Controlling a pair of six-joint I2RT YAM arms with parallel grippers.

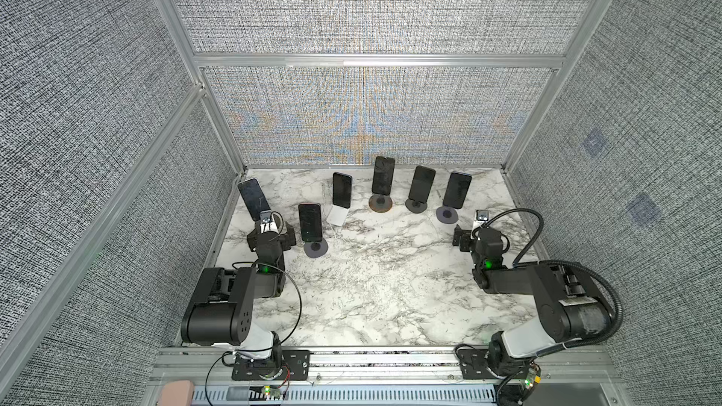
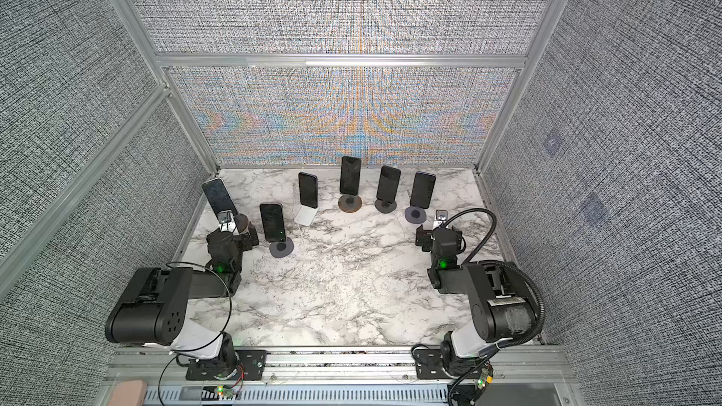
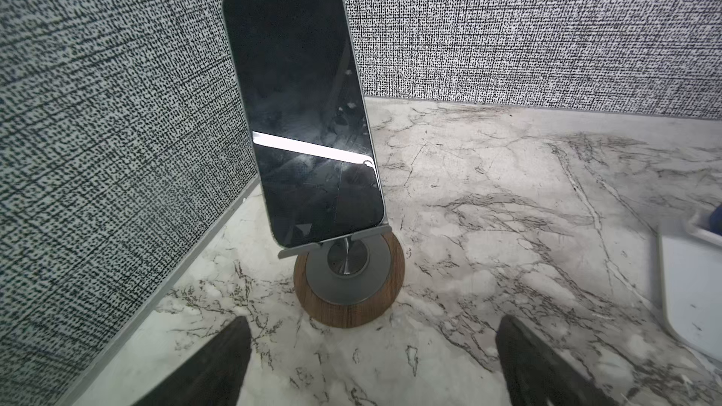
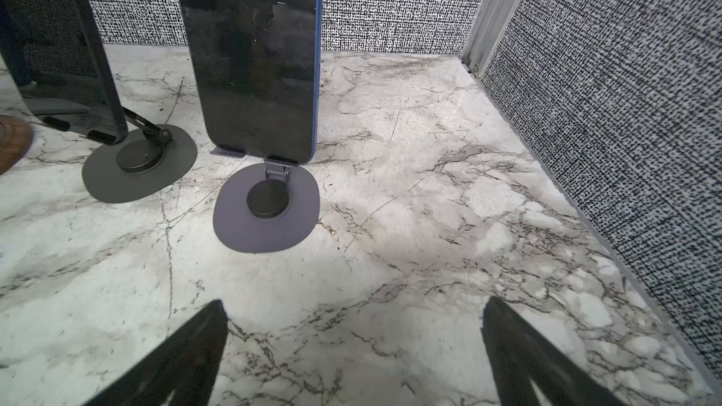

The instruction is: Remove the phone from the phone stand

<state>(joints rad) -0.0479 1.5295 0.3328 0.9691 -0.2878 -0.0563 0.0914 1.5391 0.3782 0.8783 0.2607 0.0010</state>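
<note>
Several dark phones stand upright on stands in an arc across the marble table (image 1: 383, 287). The far-left phone (image 1: 254, 199) (image 3: 301, 111) leans on a grey stand with a round wooden base (image 3: 349, 287). My left gripper (image 1: 270, 235) (image 3: 374, 318) is open just in front of that base, with nothing between its fingers. The far-right phone (image 1: 457, 189) (image 4: 254, 52), blue-edged, sits on a purple-grey stand (image 4: 267, 208). My right gripper (image 1: 474, 240) (image 4: 354, 300) is open over bare marble, in front of it and a little to its right.
Other phones on stands: near left (image 1: 310, 222), on a white stand (image 1: 342, 189), middle back (image 1: 383, 175), and right of it (image 1: 422, 183) (image 4: 58, 41). Fabric walls close in the left, back and right sides. The white stand's base (image 3: 691, 287) lies right of the left gripper.
</note>
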